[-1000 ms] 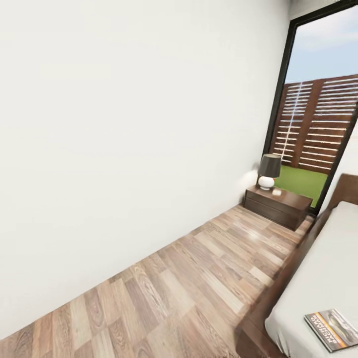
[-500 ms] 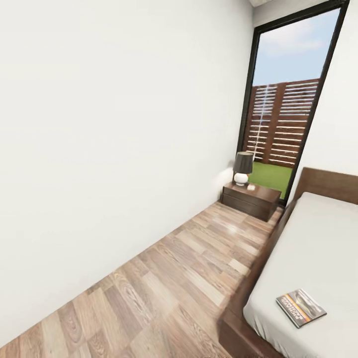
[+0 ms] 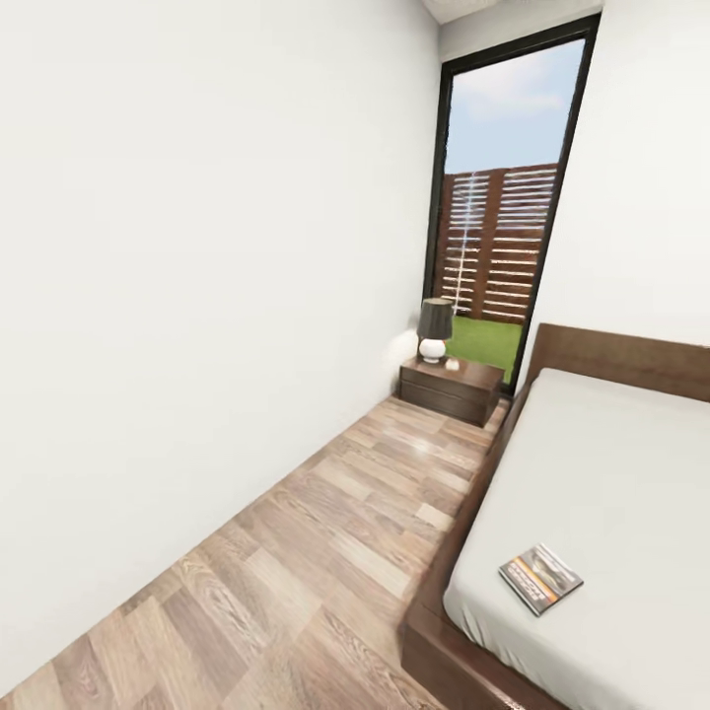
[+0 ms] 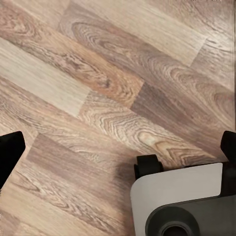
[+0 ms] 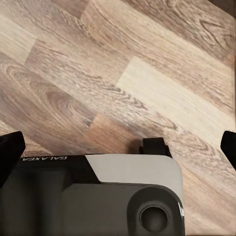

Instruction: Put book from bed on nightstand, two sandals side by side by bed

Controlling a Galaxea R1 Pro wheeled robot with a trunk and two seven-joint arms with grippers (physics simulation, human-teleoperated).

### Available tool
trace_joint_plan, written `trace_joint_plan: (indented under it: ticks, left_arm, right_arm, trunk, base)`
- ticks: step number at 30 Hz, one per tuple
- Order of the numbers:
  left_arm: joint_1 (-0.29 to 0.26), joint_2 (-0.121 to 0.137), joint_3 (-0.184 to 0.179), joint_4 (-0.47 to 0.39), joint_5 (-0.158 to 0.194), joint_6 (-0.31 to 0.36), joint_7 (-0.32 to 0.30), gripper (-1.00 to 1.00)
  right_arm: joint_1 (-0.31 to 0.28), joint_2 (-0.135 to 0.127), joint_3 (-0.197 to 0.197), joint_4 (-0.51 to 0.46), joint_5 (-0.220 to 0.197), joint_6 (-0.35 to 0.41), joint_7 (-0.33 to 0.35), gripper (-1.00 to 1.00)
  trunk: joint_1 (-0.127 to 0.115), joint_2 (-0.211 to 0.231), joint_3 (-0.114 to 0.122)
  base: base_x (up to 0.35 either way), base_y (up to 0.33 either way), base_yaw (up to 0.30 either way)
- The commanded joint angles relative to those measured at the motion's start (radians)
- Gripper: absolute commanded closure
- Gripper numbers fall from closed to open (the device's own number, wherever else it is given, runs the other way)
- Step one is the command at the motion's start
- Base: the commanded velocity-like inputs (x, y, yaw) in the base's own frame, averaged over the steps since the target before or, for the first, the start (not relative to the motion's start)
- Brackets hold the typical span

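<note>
Bedroom, contents as they stand.

- Bed [image 3: 611, 463]: one, dark frame, pale mattress, along the right of the head view.
- Book [image 3: 540, 579]: one, flat on the mattress near the bed's near left edge, long axis skewed to that edge.
- Nightstand [image 3: 451, 387]: one, against the far wall beside the headboard, well apart from the book; carries one lamp [image 3: 435, 329].
- Window [image 3: 503, 197]: one, tall, fence and grass beyond.
- Floor [image 3: 316, 552]: wood plank.
- Left gripper [image 4: 118, 152]: jaws spread wide, nothing between, over floor and robot base [image 4: 182, 201].
- Right gripper [image 5: 118, 147]: jaws likewise apart and empty.

Judgement: the book lies ahead and rightward of the jaws; the right arm seems nearer.
</note>
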Motion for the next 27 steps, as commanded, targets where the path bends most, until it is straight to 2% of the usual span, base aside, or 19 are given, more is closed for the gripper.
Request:
trace_joint_plan:
  ticks: [1, 27]
  left_arm:
    - [0.000, 0.001, -0.008, -0.001, 0.010, 0.002, -0.003, -1.00]
    - [0.000, 0.001, -0.009, -0.001, 0.010, 0.002, -0.003, -1.00]
  right_arm:
    - [-0.001, 0.000, -0.008, 0.002, 0.000, -0.004, 0.005, -1.00]
    - [-0.001, 0.000, -0.008, 0.004, 0.000, -0.004, 0.006, -1.00]
  trunk:
    - [0.000, -0.001, -0.001]
    - [0.000, -0.001, -0.001]
  base:
    - [0.000, 0.000, -0.296]
    - [0.000, 0.000, -0.296]
